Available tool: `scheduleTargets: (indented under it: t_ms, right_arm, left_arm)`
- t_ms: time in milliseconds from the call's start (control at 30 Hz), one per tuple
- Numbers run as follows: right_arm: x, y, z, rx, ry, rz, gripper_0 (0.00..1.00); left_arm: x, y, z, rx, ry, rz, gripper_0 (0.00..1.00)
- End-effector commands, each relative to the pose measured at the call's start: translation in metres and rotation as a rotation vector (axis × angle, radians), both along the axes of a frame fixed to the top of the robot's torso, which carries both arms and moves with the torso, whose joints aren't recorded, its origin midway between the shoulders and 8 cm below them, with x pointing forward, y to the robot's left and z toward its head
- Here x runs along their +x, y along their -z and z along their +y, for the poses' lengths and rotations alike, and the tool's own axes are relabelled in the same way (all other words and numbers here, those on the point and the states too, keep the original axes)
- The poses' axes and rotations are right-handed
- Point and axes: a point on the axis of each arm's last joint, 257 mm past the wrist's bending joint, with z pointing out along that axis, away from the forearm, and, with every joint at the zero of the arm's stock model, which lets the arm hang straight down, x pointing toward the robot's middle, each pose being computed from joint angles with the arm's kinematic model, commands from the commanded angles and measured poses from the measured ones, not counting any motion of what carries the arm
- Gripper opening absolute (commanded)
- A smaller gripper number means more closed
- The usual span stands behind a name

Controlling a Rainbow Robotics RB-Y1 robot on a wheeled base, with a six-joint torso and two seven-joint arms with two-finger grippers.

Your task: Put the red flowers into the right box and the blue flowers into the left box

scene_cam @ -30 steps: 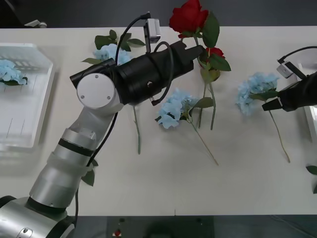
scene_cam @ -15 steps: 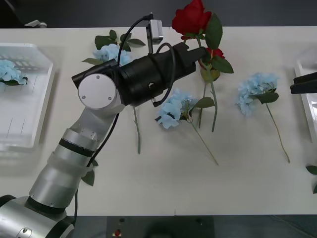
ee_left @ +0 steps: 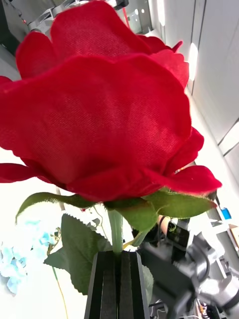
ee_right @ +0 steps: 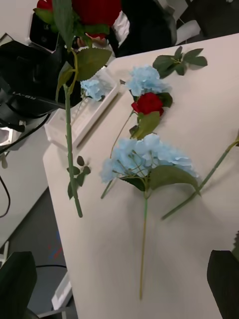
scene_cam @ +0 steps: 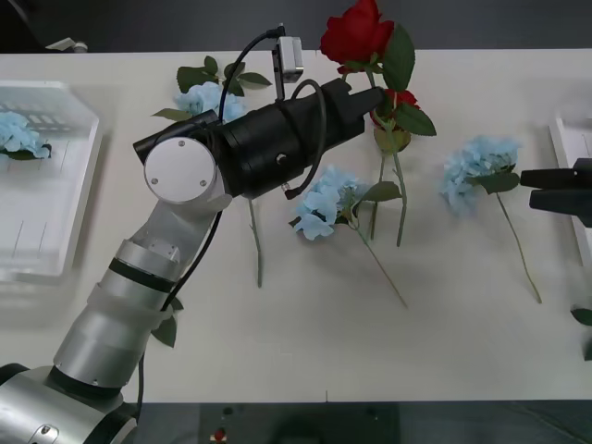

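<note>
The left arm point(scene_cam: 148, 305) rises from the near left corner, bends at a silver elbow and reaches its black forearm toward the far middle of the scene. The left gripper point(ee_left: 117, 279) points far and right, its black jaws pressed together. The right gripper point(scene_cam: 555, 178) comes in from the right edge, level and pointing left, its two dark jaws wide open.

White table point(scene_cam: 305, 342); green leaf sprig point(scene_cam: 211, 74) at far side.
</note>
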Motion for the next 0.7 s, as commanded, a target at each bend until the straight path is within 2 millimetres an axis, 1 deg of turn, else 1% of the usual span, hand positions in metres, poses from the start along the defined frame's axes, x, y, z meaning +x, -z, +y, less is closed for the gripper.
scheduleTargets:
  t_ms: [33, 100, 133, 267, 300, 367, 400, 467, 500, 567, 600, 667, 700]
  right_arm:
    - [-0.012, 0.0, 0.036, 0.067, -0.054, -0.015, 1.0]
    - [-0.014, 0.001, 0.049, 0.105, -0.049, -0.017, 1.0]
    - [-0.016, 0.003, 0.058, 0.12, -0.046, -0.02, 1.0]
    - [-0.014, 0.0, 0.09, 0.174, -0.029, -0.049, 1.0]
    - [-0.013, 0.0, 0.094, 0.18, -0.027, -0.052, 1.0]
    - [-0.01, 0.0, 0.109, 0.206, -0.02, -0.063, 1.0]
    - [-0.009, 0.0, 0.112, 0.212, -0.017, -0.064, 1.0]
    - [-0.005, 0.004, 0.126, 0.228, -0.008, -0.071, 1.0]
    - [-0.003, 0.006, 0.129, 0.227, -0.002, -0.073, 1.0]
    - [0.003, 0.013, 0.142, 0.23, 0.012, -0.079, 1.0]
    - [0.004, 0.014, 0.146, 0.232, 0.015, -0.081, 1.0]
    - [0.008, 0.013, 0.161, 0.25, 0.015, -0.092, 1.0]
    - [0.009, 0.013, 0.164, 0.255, 0.016, -0.095, 1.0]
  left_arm:
    - [-0.002, -0.019, 0.0, -0.007, 0.012, -0.028, 0.0]
    - [-0.002, -0.02, 0.001, -0.01, 0.01, -0.028, 0.0]
    - [-0.003, -0.019, 0.0, -0.01, 0.014, -0.027, 0.0]
    - [-0.002, -0.02, 0.001, -0.014, 0.012, -0.026, 0.0]
    - [-0.002, -0.019, 0.0, -0.013, 0.013, -0.024, 0.0]
    - [-0.003, -0.02, 0.0, -0.011, 0.015, -0.027, 0.0]
    - [-0.003, -0.02, 0.0, -0.012, 0.015, -0.025, 0.0]
    - [-0.003, -0.02, 0.0, -0.014, 0.016, -0.025, 0.0]
    - [-0.003, -0.02, 0.0, -0.017, 0.016, -0.023, 0.0]
    - [-0.003, -0.02, 0.0, -0.018, 0.016, -0.022, 0.0]
    - [-0.003, -0.021, 0.0, -0.018, 0.017, -0.024, 0.0]
    - [-0.003, -0.021, 0.0, -0.018, 0.018, -0.023, 0.0]
    - [-0.003, -0.021, 0.0, -0.02, 0.017, -0.023, 0.0]
